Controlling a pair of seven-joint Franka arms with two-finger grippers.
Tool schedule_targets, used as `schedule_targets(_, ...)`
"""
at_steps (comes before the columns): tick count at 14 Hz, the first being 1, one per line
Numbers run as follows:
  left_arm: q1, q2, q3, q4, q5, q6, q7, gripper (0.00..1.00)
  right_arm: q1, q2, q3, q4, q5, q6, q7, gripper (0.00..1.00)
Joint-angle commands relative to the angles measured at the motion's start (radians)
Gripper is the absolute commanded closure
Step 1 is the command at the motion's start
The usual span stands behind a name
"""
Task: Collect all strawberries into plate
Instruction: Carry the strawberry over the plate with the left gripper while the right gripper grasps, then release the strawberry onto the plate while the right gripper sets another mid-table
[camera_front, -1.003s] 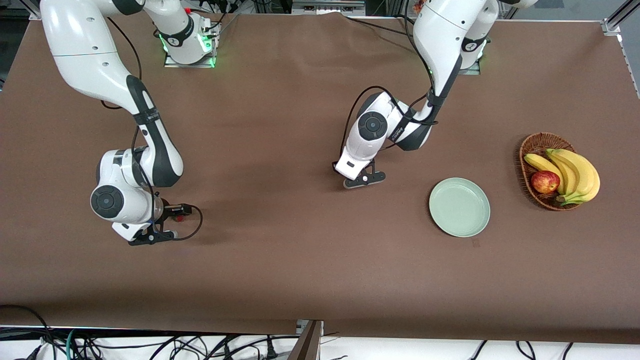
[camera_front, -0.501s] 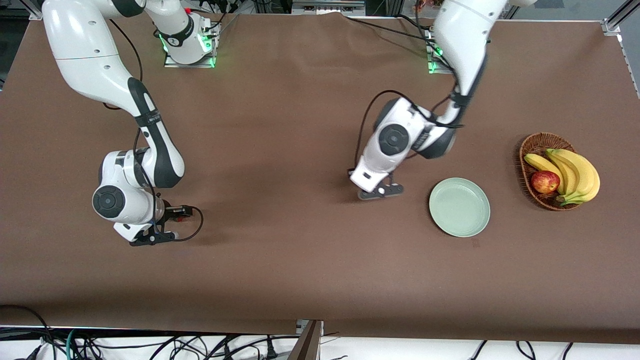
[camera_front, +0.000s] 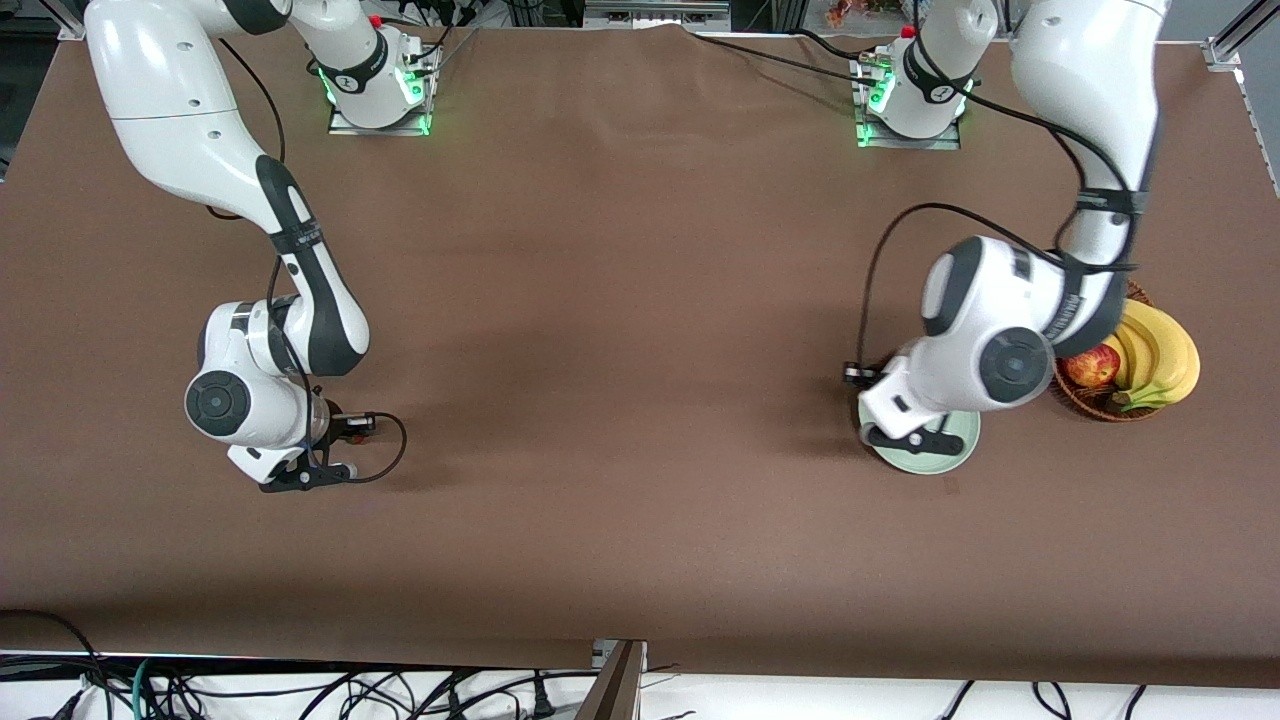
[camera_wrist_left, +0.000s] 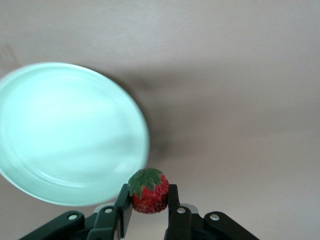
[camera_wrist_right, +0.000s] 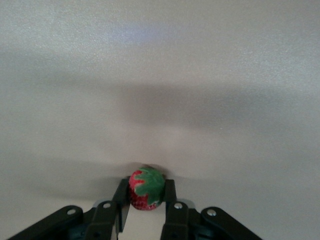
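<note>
The left gripper (camera_wrist_left: 149, 212) hangs over the pale green plate (camera_front: 950, 458), at the rim toward the right arm's end of the table, with its fingers (camera_wrist_left: 123, 210) pinched on a strawberry (camera_wrist_left: 148, 190), leafy cap up. In the left wrist view the berry sits just at the plate's edge, so the drop turns on one thing: the open middle of the plate lies a little farther toward the left arm's end of the table, and the hand probably needs to carry on that way before letting go. The plate looks bare, with no berry on it that I can see.

The right gripper (camera_wrist_right: 145, 212) waits low over the table (camera_front: 620, 300) toward the right arm's end, well apart from the plate, and it too is closed on a strawberry (camera_wrist_right: 146, 189), cap facing the wrist camera. The left arm is plainly the nearer of the 2 to the plate. A 3rd berry is not in sight in any view; it may be hidden under an arm.

The table is covered in plain brown cloth. Beside the plate, toward the left arm's end, a wicker basket (camera_front: 1085, 400) holds bananas (camera_front: 1160, 355) and an apple (camera_front: 1090, 365), partly covered by the left arm; that is the only thing close to the drop.
</note>
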Motion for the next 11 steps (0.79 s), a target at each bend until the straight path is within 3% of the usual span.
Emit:
schedule_targets(1,0.097,0.044,-0.015,0.015,0.022,-0.001,0.27,0.8,-0.003,-0.012,0.011,-0.007,0.013,0.002,0.003,0.88)
schedule_targets(5,0.157,0.124,-0.014,0.016,0.022,0.097,0.513,0.8,0.017,-0.03,0.06,-0.003,0.042,-0.024,0.092,0.88)
schedule_targets(8,0.169,0.149,-0.014,0.015,0.02,0.125,0.583,0.77,0.022,-0.04,0.163,-0.003,0.042,-0.024,0.266,0.88)
schedule_targets(9,0.168,0.149,-0.014,0.015,0.02,0.125,0.584,0.57,0.031,-0.04,0.201,-0.003,0.041,-0.024,0.352,0.88)
schedule_targets(10,0.168,0.149,-0.014,0.015,0.02,0.125,0.584,0.04,0.054,-0.046,0.23,-0.001,0.039,-0.022,0.45,0.88)
schedule_targets(11,0.169,0.146,-0.014,0.015,0.02,0.125,0.587,0.0,0.095,-0.049,0.235,0.002,0.032,-0.016,0.544,0.88)
